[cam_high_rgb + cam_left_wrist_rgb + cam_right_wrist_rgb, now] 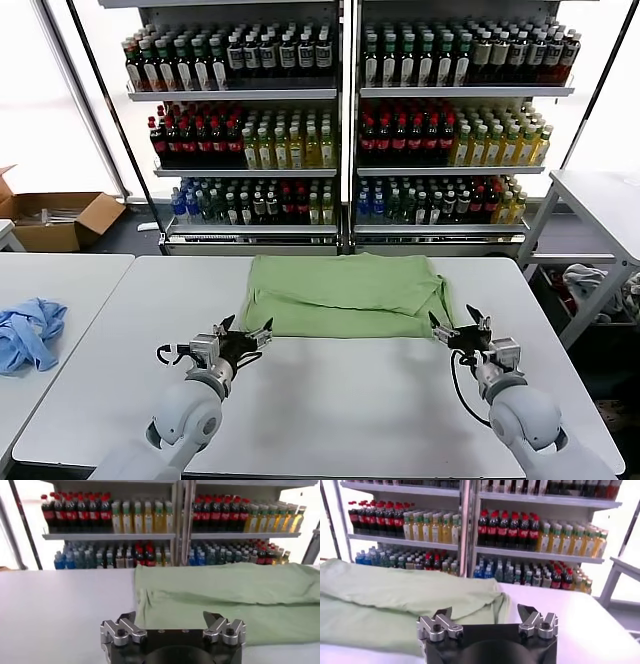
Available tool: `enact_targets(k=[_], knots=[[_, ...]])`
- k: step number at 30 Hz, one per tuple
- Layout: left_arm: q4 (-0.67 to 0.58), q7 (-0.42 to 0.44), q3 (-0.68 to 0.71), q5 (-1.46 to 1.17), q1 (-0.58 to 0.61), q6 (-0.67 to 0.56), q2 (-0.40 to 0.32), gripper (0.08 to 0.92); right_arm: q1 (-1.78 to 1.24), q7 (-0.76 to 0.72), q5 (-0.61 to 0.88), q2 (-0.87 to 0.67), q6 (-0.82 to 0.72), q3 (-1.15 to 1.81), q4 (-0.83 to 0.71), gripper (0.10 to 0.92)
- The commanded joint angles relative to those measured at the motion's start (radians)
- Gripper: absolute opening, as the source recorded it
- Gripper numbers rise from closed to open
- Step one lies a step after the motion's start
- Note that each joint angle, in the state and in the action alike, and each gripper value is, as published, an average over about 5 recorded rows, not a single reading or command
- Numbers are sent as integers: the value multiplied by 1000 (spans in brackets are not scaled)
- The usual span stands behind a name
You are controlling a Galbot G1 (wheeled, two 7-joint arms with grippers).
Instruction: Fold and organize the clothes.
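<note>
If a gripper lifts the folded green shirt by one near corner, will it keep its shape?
Probably not. The green shirt lies in soft wrinkled layers, so it would likely droop and unfold. It looks thin, so probably light. On the smooth white table it may slide when pushed. Both the left gripper and right gripper are open.

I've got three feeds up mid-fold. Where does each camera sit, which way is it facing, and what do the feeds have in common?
Head view: on the robot's head, looking forward and down at the white table; shows both arms, left gripper and right gripper, both open, at the folded green shirt's near corners.
Left wrist view: on the left wrist, facing the drink shelves across the shirt; shows the left gripper.
Right wrist view: on the right wrist, facing likewise; shows the right gripper.
Shared: all three show the shirt and the shelves.
</note>
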Motion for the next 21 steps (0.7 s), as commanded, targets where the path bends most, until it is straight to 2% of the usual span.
enact_targets(k=[1, 6, 11, 16, 21], knots=[[61, 44, -8, -30, 11, -13, 9, 823, -61, -5, 26, -3, 43, 23, -8, 818], [101, 46, -8, -32, -10, -27, -3, 823, -45, -2, 27, 8, 47, 19, -44, 771], [128, 49, -6, -33, -26, -31, -10, 823, -32, 0, 26, 23, 48, 12, -61, 689], [155, 50, -5, -33, -39, -37, -19, 822, -20, 1, 24, 35, 47, 5, -81, 657], [178, 54, 0, -32, -52, -42, -28, 765, -10, -1, 22, 46, 45, -4, -103, 578]])
